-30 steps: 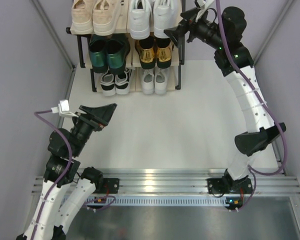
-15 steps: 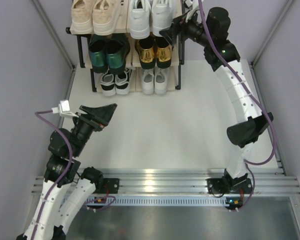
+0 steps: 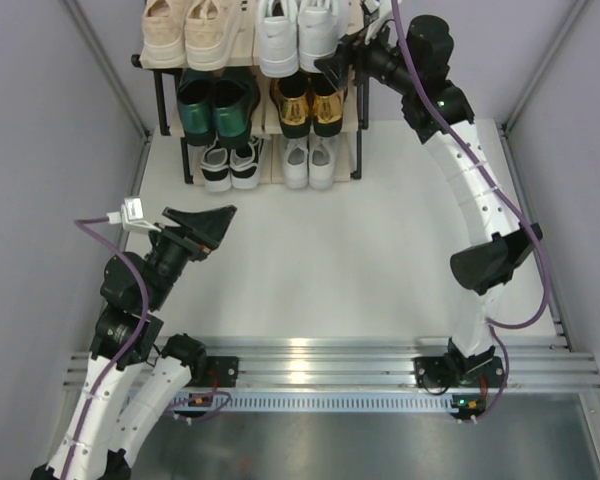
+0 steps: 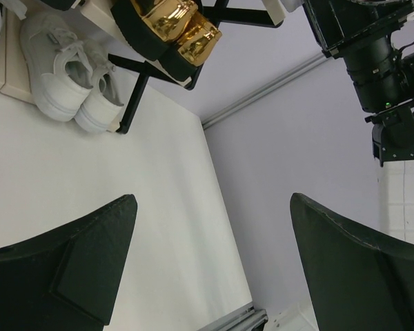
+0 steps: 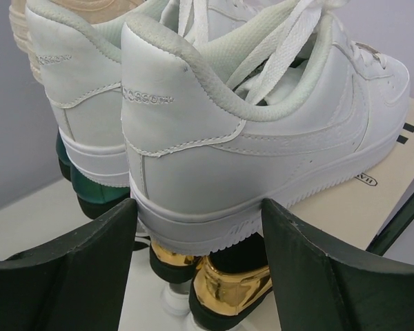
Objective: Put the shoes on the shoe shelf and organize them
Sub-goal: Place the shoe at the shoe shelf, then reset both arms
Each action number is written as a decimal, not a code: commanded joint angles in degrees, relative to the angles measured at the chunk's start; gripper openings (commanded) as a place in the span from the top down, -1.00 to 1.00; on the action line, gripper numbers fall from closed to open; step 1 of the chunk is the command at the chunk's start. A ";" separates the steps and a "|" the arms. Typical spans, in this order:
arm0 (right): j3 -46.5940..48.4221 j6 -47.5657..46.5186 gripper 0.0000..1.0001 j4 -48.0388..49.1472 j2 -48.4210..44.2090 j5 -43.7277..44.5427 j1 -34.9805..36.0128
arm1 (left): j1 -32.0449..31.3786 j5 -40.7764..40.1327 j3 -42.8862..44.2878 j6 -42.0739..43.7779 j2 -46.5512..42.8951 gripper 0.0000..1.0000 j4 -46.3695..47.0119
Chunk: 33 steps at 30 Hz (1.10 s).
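The shoe shelf [image 3: 161, 100] stands at the far edge with all six pairs on it. Beige sneakers [image 3: 188, 28] and chunky white sneakers [image 3: 300, 32] are on top. Green loafers [image 3: 213, 105] and gold loafers [image 3: 310, 100] are in the middle. Black-and-white sneakers [image 3: 230, 165] and white lace-ups [image 3: 308, 162] are at the bottom. My right gripper [image 3: 338, 62] is at the top tier's right end. Its jaws [image 5: 198, 203] press both sides of the heel sole of the right chunky white sneaker [image 5: 262, 131], which rests on the board [image 5: 372, 186]. My left gripper [image 3: 212, 222] hangs open and empty over the table [image 4: 214, 200].
Grey walls close in the table on the left, right and back. The right arm's elbow [image 3: 490, 262] juts out near the right wall. A metal rail [image 3: 310, 365] with both arm bases runs along the near edge.
My right arm has swung left toward the shelf, and its gripper has come up to the heel of the right chunky white sneaker. The left arm has barely moved.
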 commanded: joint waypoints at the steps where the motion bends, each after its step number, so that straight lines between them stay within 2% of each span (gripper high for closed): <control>1: 3.11 0.57 -0.38 4.86 1.08 1.35 1.62 | 0.21 0.07 -0.04 0.20 0.54 -0.96 3.44; 2: 3.11 0.48 -0.43 4.68 1.08 1.80 1.62 | 0.30 -0.02 -0.04 0.29 0.45 -0.96 3.45; 3: 3.03 0.22 -0.61 4.51 1.08 2.06 1.53 | 0.21 -0.02 -0.04 0.29 0.45 -0.96 3.53; 6: 1.80 -1.70 -0.89 3.63 -1.54 1.89 1.44 | 0.21 0.24 0.05 0.64 0.45 -0.96 3.53; 8: 0.22 -2.77 -0.98 2.66 -3.31 1.89 1.36 | 0.30 0.25 -0.04 0.81 0.36 -0.96 3.53; 15: -8.47 -7.25 -0.99 -3.66 -15.25 1.63 -0.84 | 0.21 1.21 1.98 4.84 2.55 -0.96 2.31; 20: -21.99 -10.24 -0.99 -11.20 -29.49 -0.48 -7.25 | 0.30 -0.88 9.88 14.95 6.68 -0.96 -10.42; 21: -23.76 -10.42 -0.99 -15.31 -31.16 0.30 -8.65 | 0.30 -1.68 12.42 18.10 7.91 -0.96 -12.18; 23: -29.37 -9.89 -0.99 -18.24 -36.08 9.15 -11.03 | 0.21 -5.26 14.80 20.75 9.06 -0.96 -16.65; 25: -33.34 -10.59 -0.99 -22.63 -40.29 13.82 -13.04 | 0.30 -7.39 18.14 24.18 10.73 -0.96 -19.39; 31: -56.17 -6.38 -0.99 -21.25 -54.27 19.11 -20.17 | 0.21 -17.40 25.00 32.36 15.74 -0.96 -29.77; 33: -59.36 -5.07 -0.99 -20.63 -57.00 21.12 -20.35 | 0.21 -22.22 25.71 34.56 16.62 -0.96 -32.57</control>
